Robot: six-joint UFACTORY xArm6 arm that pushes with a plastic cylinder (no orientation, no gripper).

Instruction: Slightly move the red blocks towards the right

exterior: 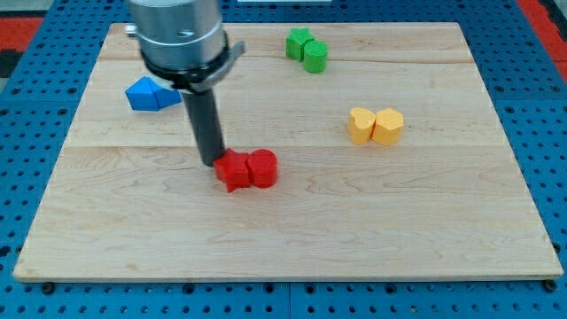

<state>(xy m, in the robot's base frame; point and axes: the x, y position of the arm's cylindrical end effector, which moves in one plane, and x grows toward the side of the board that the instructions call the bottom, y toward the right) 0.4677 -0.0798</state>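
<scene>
My tip (213, 163) touches the 2 red blocks' (248, 169) left side; no writing shows.

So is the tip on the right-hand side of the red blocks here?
No, my tip sits against the view's left side of the red blocks.

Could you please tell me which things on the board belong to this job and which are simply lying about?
Job:
my tip, at the red pair's left edge
red star block
red cylinder block

Lying about:
blue blocks
green blocks
yellow blocks
</scene>
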